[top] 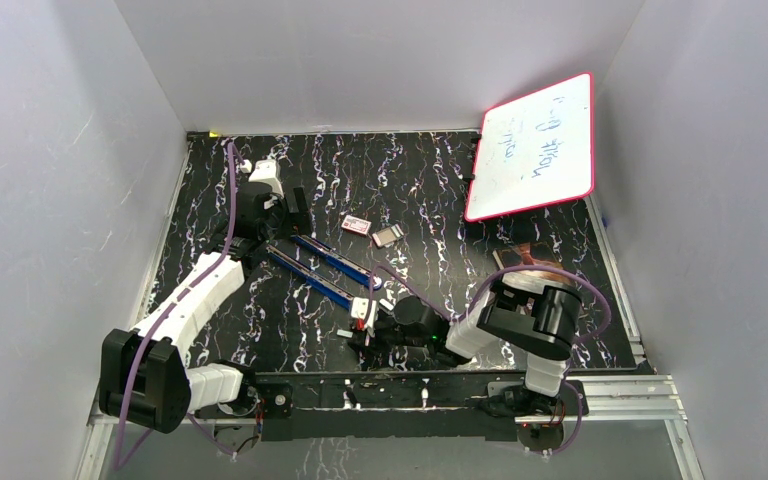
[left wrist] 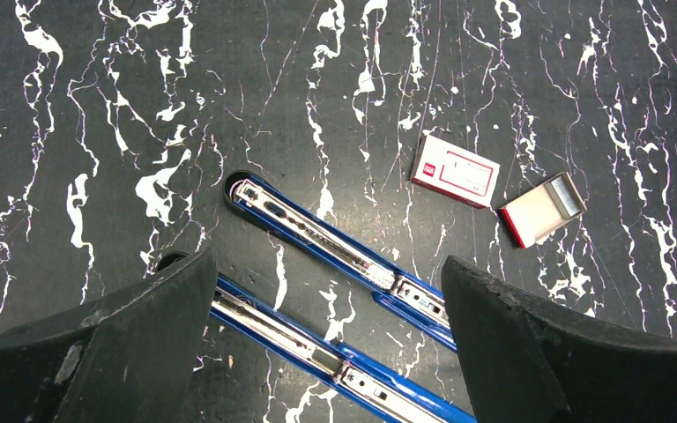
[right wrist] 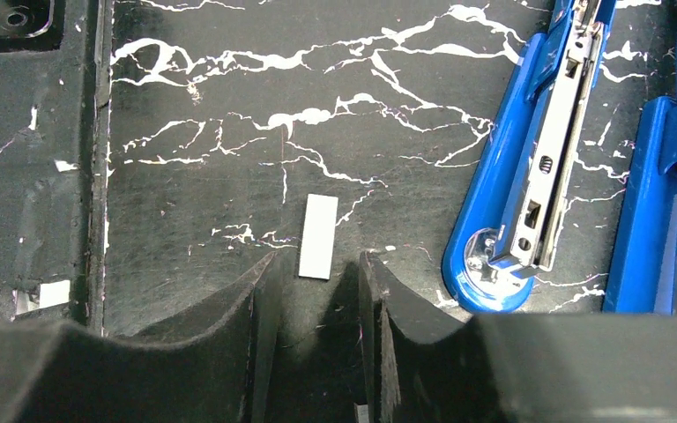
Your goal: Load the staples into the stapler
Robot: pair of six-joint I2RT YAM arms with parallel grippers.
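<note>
Closest to the near edge of the black, white-veined tabletop, the right hand is low over the surface, its two dark fingers partly open. A short silvery strip of staples lies flat on the tabletop, its near end just at the gap between those fingers; neither finger touches it. Just beyond, toward the left, two blue staplers lie opened out flat, side by side on a diagonal. The left hand hangs over the staplers' far ends, spread wide and holding nothing. Farther back sit a small red-and-white box and, beside it, an open tray. A whiteboard leans at the far right.
</note>
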